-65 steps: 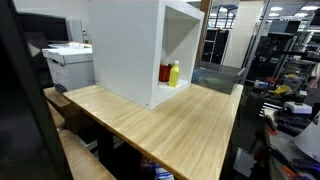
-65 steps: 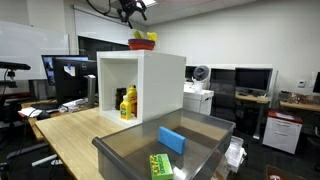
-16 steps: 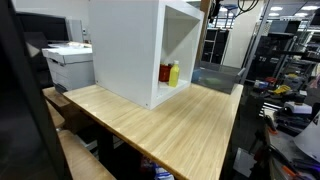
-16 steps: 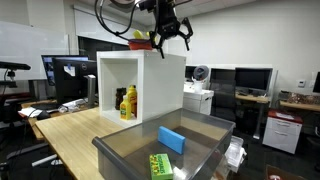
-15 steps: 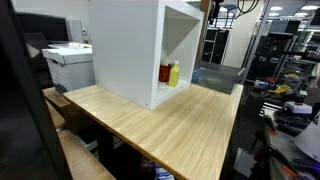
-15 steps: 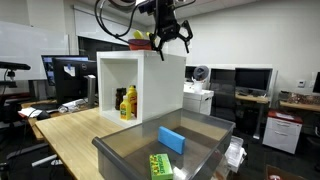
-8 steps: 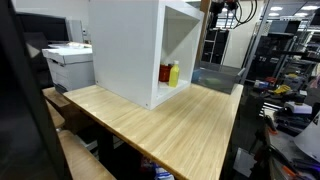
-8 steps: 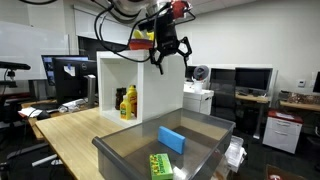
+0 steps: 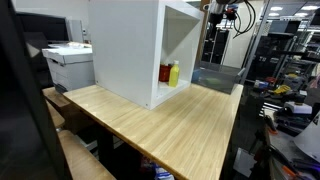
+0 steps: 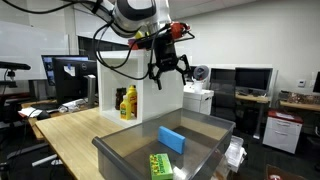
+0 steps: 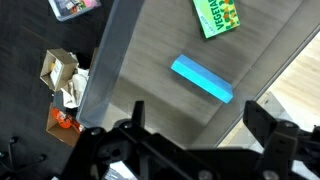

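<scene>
Though the arm enters at the top edge in an exterior view, the pincer (image 9: 222, 12) is small and hard to read there; no block shows. In an exterior view the pincer (image 10: 170, 80) hangs empty, jaws spread wide, over the grey bin (image 10: 125, 150); the blue block (image 10: 172, 139) lies almost straight beneath it, a green packet (image 10: 160, 165) nearer the camera. In the wrist view the block (image 11: 202, 80) lies just past the blurred fingertips (image 11: 138, 108), its long axis slanting across the gap.
</scene>
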`<state>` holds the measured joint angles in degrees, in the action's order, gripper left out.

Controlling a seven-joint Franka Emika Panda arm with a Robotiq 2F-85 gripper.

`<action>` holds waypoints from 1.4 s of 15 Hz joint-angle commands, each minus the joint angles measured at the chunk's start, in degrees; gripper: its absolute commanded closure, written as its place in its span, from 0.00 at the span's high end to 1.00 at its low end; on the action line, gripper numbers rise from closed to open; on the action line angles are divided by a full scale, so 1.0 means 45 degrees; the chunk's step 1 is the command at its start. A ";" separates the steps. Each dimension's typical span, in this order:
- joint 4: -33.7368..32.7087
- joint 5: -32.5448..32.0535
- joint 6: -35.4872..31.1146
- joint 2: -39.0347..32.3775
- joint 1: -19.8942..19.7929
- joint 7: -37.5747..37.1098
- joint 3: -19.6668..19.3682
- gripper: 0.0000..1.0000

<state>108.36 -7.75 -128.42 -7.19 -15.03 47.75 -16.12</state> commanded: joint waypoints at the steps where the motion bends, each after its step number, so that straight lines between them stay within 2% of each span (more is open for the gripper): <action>1: 0.0499 -0.0372 -0.0789 -0.0090 -0.0223 -0.0075 0.0133 1.00; 13: 0.1347 -0.0429 -0.2155 -0.0836 -0.0375 0.0182 0.0244 1.00; 21: 0.1592 -0.0698 -0.3040 -0.1425 -0.0522 0.1188 0.0371 1.00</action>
<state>114.49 -9.58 -139.82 -13.52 -15.92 50.72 -15.61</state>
